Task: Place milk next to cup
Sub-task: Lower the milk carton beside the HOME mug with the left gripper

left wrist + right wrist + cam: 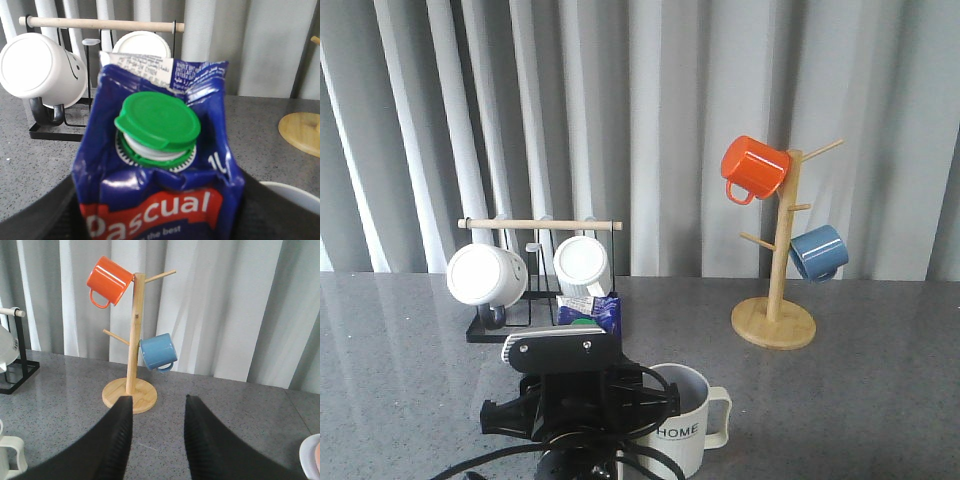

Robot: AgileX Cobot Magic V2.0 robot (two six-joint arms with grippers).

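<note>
The milk is a blue carton with a green round cap and a red "Pascual" band. My left gripper is part open around it, with a dark finger on each side of the carton. In the front view the carton's top shows just above my left gripper, low in the middle. The cup, pale with "HOME" in black, stands on the table just right of the carton; its rim shows in the left wrist view. My right gripper is open and empty above bare table.
A black rack with a wooden bar holds two white mugs behind the carton. A wooden mug tree with an orange mug and a blue mug stands at the back right. A pale round object lies at the right wrist view's edge.
</note>
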